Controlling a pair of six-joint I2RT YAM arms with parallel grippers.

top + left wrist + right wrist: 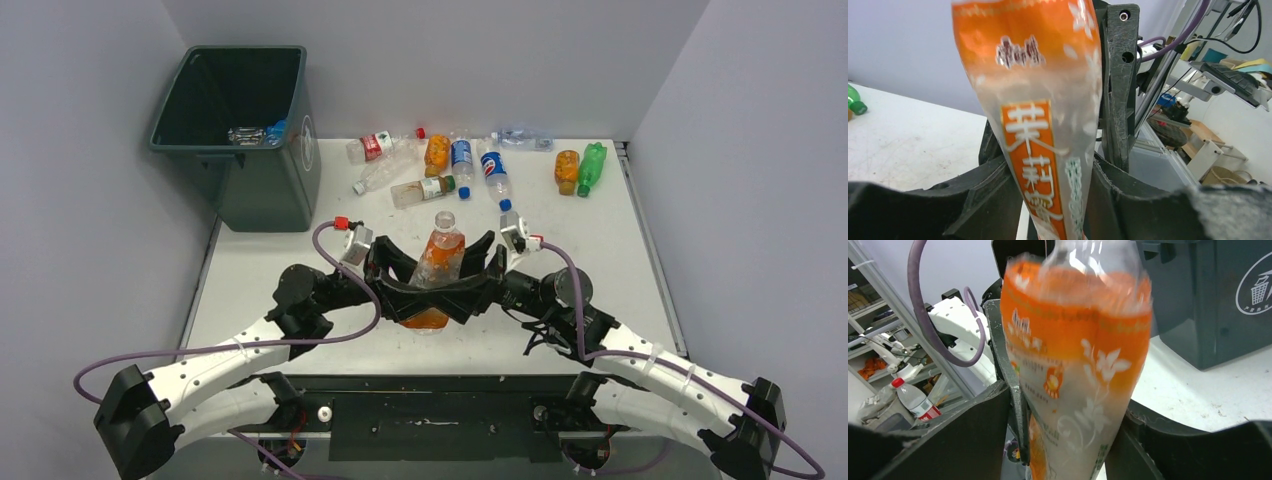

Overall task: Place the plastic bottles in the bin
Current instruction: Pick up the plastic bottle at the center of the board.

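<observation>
A crumpled plastic bottle with an orange label (437,262) hangs above the table's middle, neck pointing away from the arms. My left gripper (412,290) is partly open around its squashed lower part; in the left wrist view the bottle (1043,125) touches both fingers (973,200). My right gripper (462,290) meets it from the other side and is partly open around the wider body (1078,365), its right finger (1158,445) against the label. The two grippers' fingers interlock. The dark green-grey bin (270,190) stands at the far left, a few bottles (255,133) inside.
Several bottles (440,165) lie in a cluster at the table's far side, an orange and a green one (580,170) further right. The bin (1208,315) shows behind the held bottle in the right wrist view. Grey walls enclose the table.
</observation>
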